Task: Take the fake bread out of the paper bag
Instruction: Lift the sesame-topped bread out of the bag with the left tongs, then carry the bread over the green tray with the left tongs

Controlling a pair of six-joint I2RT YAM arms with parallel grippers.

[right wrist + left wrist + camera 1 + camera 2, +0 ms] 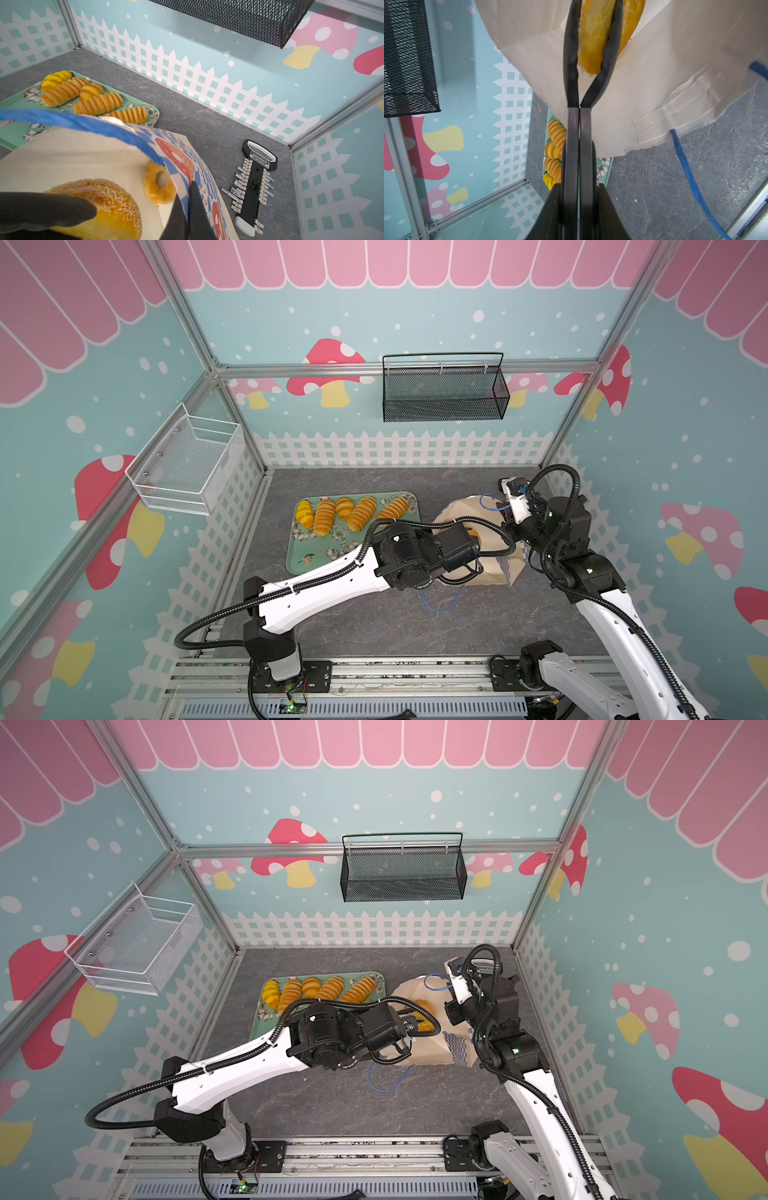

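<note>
The paper bag [465, 508] lies tilted on the grey floor with its mouth toward the left arm. My left gripper [593, 20] reaches into that mouth and is shut on a speckled oval fake bread [108, 199]. A ring bagel [159, 182] lies deeper inside the bag. My right gripper [190, 187] is shut on the bag's checkered rim [178, 166] and holds it up. Several ridged fake bread pieces [324, 514] lie in a row on the green floral tray [301, 562] left of the bag.
A blue cord handle [440, 603] trails on the floor in front of the bag. A black socket holder [255, 187] lies near the back right corner. A black mesh basket [444, 393] hangs on the back wall and a white wire basket [191, 464] on the left wall.
</note>
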